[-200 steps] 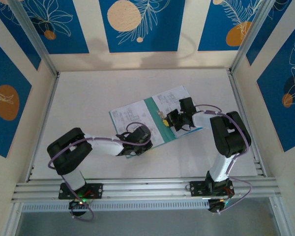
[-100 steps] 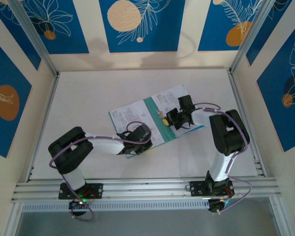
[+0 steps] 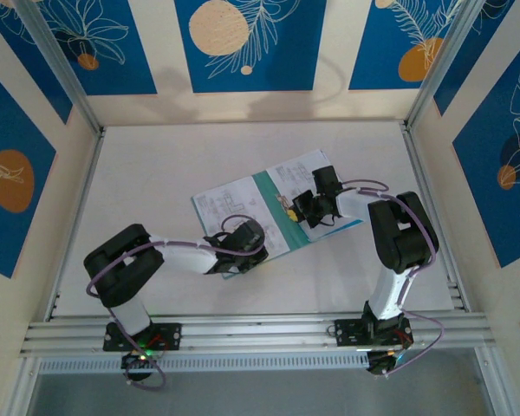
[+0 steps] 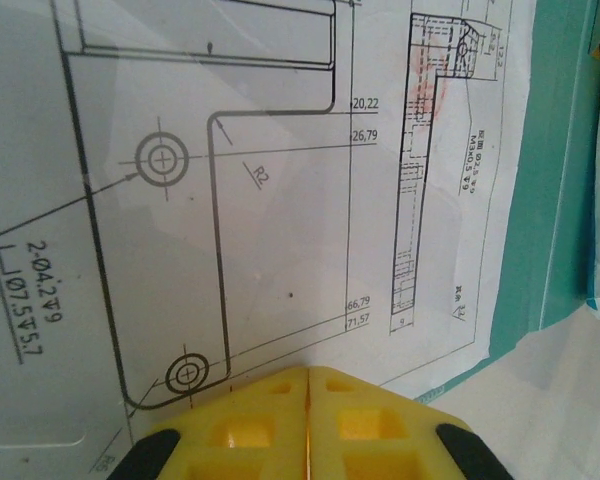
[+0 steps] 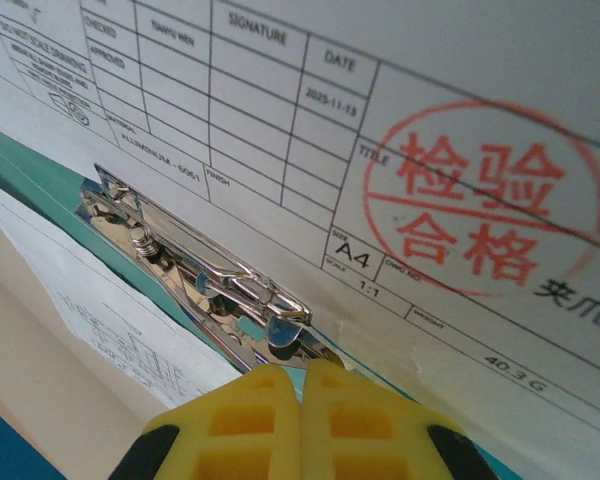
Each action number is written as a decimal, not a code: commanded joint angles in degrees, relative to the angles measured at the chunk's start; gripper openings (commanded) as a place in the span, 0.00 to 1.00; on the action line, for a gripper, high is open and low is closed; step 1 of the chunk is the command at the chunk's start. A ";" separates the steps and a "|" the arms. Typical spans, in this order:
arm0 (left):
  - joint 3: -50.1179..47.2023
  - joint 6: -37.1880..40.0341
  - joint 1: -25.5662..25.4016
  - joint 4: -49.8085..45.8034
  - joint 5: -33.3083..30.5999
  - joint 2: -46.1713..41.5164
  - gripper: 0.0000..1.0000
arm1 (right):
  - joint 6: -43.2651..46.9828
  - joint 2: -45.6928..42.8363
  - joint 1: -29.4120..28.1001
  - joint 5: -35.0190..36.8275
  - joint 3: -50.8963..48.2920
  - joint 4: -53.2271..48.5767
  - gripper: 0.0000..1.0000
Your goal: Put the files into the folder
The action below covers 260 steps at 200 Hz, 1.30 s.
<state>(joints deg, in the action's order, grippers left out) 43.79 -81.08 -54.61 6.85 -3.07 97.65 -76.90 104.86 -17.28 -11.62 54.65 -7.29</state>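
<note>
At mid-tabletop (image 3: 147, 165), the teal-green folder (image 3: 273, 208) lies open with printed drawing sheets (image 3: 225, 204) spread across it. Within the last second the right gripper (image 5: 302, 385), jaws shut, has stayed clamped on the metal spring clip (image 5: 200, 275). The left gripper (image 4: 308, 400), jaws also shut, pins a sheet.

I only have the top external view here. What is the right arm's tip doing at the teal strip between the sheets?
Observer: Right wrist view: its yellow jaws are shut, tips at the near end of a metal spring clip.
Operator: The sheet beside it?
Observer: A white sheet with a title block and a round red stamp.
Operator: And the left arm?
Observer: Jaws shut above a dimensioned drawing, the folder showing its teal edge beside it.
</note>
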 commanded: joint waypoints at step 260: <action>-2.37 0.13 1.87 -4.92 -0.44 -0.79 0.07 | -1.42 12.61 -4.10 19.29 2.12 -24.55 0.00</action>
<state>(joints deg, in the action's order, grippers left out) 43.22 -81.10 -53.45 7.20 -3.11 97.19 -76.16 108.16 -20.36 -5.61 61.43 -15.14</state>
